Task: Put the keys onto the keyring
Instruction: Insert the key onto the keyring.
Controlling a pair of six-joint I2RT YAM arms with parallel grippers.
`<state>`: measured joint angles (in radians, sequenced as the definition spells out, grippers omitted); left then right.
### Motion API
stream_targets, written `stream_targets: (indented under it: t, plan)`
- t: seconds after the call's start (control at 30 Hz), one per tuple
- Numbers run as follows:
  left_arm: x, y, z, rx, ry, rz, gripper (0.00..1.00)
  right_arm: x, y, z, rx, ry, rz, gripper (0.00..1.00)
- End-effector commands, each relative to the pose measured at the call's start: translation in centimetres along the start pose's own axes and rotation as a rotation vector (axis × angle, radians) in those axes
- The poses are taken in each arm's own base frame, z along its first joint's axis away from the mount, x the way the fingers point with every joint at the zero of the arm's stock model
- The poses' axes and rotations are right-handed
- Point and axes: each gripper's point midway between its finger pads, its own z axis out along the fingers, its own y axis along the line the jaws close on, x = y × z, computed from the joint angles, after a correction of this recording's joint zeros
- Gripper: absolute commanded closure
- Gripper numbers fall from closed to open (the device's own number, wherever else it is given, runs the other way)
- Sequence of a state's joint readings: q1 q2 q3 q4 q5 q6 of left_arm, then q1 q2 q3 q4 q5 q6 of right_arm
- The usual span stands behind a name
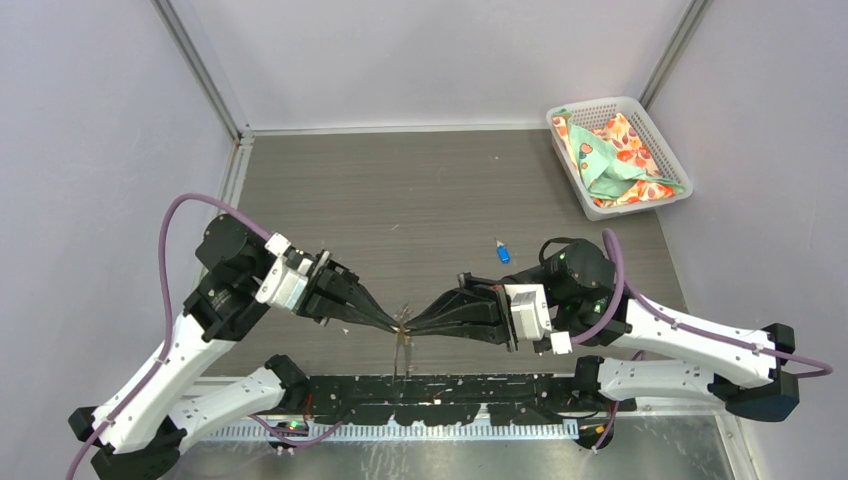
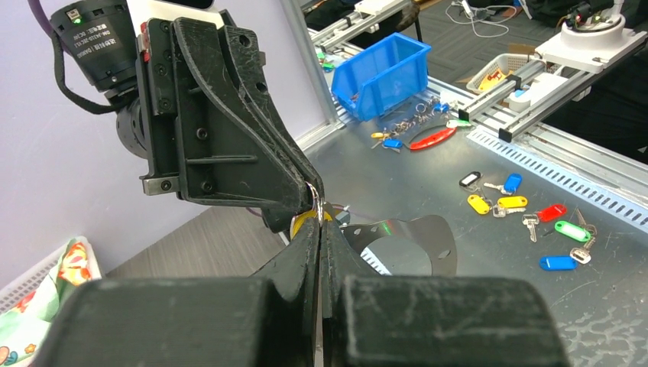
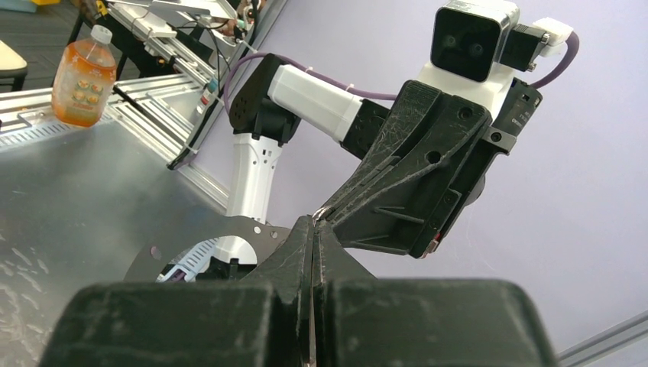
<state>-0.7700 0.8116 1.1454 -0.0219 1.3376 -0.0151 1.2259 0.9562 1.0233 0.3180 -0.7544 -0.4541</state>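
My left gripper (image 1: 397, 321) and right gripper (image 1: 413, 326) meet tip to tip above the table's near edge, both shut. In the left wrist view my left gripper (image 2: 319, 222) pinches a thin silver wire piece of the keyring (image 2: 317, 200). The yellow key's head (image 2: 303, 224) shows just past it, under the right gripper's fingers (image 2: 294, 172). In the right wrist view my right gripper (image 3: 313, 222) is closed, with a bit of metal ring (image 3: 322, 211) at its tip. A thin strand of the keyring (image 1: 401, 352) hangs below the tips. The blue key (image 1: 502, 252) lies on the table, apart.
A white basket (image 1: 655, 135) holding a patterned cloth (image 1: 612, 155) stands at the back right corner. A black rail (image 1: 450, 395) runs along the near edge under the grippers. Off the table lie several tagged keys (image 2: 527, 210) and a blue bin (image 2: 382, 73).
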Motion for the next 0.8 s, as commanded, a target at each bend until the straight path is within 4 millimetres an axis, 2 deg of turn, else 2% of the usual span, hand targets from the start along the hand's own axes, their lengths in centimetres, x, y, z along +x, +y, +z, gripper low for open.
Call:
stream_targets:
  t: [0.0, 0.33, 0.53, 0.77]
  plan:
    - [0.2, -0.4, -0.1, 0.018, 0.008, 0.007, 1.00, -3.2, -1.7, 0.4, 0.028, -0.064, -0.062, 0.99]
    - [0.6, -0.5, -0.1, 0.044, 0.016, -0.020, 1.00, -2.6, -1.6, 0.6, -0.006, -0.014, -0.053, 0.99]
    - [0.4, -0.5, -0.1, 0.049, 0.013, -0.011, 1.00, -1.6, -1.4, 0.7, -0.024, 0.027, -0.029, 0.99]
    - [0.2, -0.6, -0.1, 0.050, 0.012, -0.007, 1.00, 0.1, -2.3, 0.6, 0.004, 0.133, 0.005, 0.99]
